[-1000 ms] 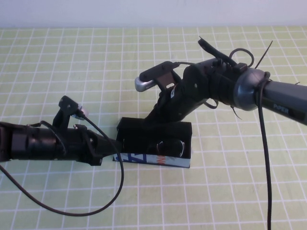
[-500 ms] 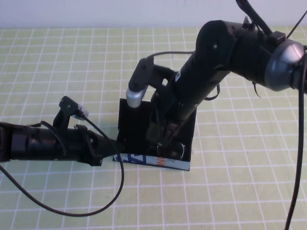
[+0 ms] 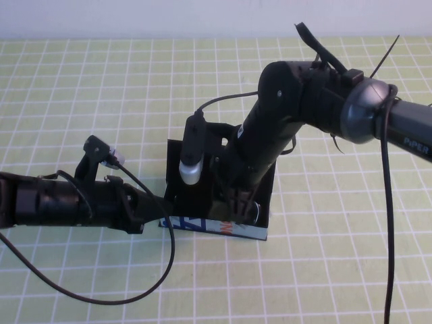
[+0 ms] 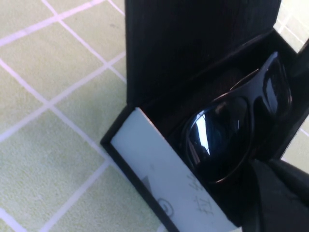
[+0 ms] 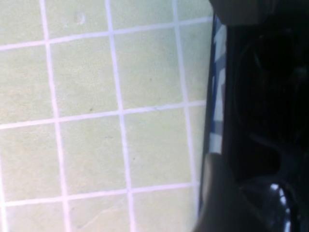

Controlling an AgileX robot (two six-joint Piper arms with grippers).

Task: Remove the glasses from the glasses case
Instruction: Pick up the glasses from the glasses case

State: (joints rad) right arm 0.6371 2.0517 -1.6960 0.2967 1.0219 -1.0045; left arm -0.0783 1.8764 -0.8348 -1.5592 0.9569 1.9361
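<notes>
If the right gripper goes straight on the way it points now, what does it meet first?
Probably the glasses: the right gripper points down into the open case, right over them. The left gripper is at the case's left end.

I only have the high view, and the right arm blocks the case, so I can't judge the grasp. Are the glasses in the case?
Observer: Yes. The left wrist view shows the glasses lying inside the glasses case, just behind its light blue front side.
Operator: Is the lid in the way?
Observer: No, the lid stands open behind them.
Operator: And the pincers?
Observer: The right pincer reaches down into the case. Its wrist view puts it just inside the front side, but I cannot tell whether it has a grip. The left pincer sits at the case's left end.
</notes>
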